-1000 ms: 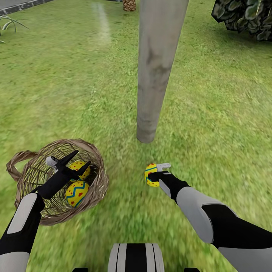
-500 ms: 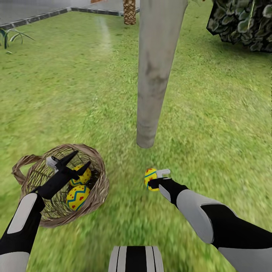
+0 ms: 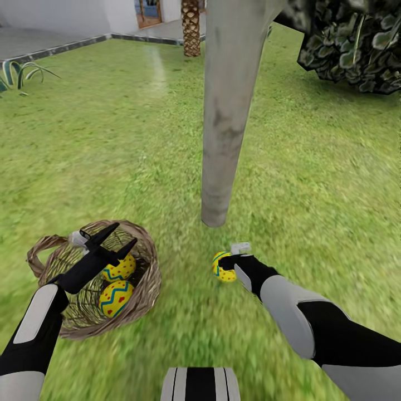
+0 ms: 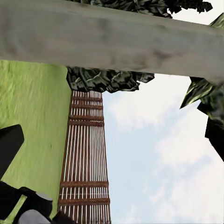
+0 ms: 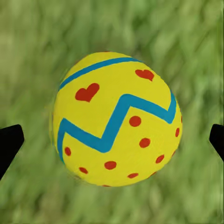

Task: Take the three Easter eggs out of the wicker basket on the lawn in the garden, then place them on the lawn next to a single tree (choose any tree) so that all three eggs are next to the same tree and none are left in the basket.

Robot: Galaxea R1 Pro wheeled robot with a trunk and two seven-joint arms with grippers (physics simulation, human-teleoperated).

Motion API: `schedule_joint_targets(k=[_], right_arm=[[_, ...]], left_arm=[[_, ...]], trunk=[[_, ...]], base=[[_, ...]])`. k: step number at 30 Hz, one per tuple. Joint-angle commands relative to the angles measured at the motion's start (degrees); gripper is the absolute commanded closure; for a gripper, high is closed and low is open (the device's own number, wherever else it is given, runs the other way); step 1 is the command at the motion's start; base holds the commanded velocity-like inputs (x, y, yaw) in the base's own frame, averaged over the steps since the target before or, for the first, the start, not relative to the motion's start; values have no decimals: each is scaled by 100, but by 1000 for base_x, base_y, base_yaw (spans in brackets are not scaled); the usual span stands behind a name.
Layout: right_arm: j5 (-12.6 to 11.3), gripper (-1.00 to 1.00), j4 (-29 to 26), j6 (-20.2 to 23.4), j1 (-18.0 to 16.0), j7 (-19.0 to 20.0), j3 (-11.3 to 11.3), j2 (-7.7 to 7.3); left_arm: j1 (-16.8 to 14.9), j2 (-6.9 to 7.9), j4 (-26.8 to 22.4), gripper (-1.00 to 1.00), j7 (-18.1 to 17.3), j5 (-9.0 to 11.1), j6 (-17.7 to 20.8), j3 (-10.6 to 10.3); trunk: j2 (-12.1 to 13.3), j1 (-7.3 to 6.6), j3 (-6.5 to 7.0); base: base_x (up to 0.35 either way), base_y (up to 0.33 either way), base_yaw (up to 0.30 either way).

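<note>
First egg [image 3: 223, 267] on lawn [image 3: 312, 184], centre frame, below trunk [image 3: 227, 111]; right gripper [image 3: 236, 258] spread, clear of it. Left gripper [image 3: 114, 238] agape over basket [image 3: 146, 278]: two eggs left; descend, grasp one.

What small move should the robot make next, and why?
Probably draw the right gripper back: its fingers stand apart from the egg, which seems to lie on the lawn near the tree. Two eggs wait in the wicker basket.

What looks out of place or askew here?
Nothing stands out. The basket sits upright on the lawn with two eggs inside; a third egg lies intact near the tree, between the right tool's open jaws.
</note>
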Motion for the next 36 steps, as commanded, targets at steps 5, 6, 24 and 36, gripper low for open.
schedule_joint_targets(k=[5,6,24,36], right_arm=[[31,-100,-937,1644,1,1213,-39,-19],[31,-100,-1062,1813,1,1410,-41,-58],[-73,-100,-1340,2291,1,4723,-575,-1163],[-75,-100,-1340,2284,1,5209,-1034,-1410]], left_arm=[[-4,33,2,-100,-17,-20,38,-41],[-10,41,-10,-100,-8,-23,43,-40],[-21,123,-271,-100,18,-25,56,-31],[-21,112,-275,-100,18,-29,56,-38]], trunk=[[6,-13,108],[7,-16,130],[31,-62,529],[47,-93,795]], base=[[0,0,0],[0,0,0],[-132,3,0],[-265,0,0]])
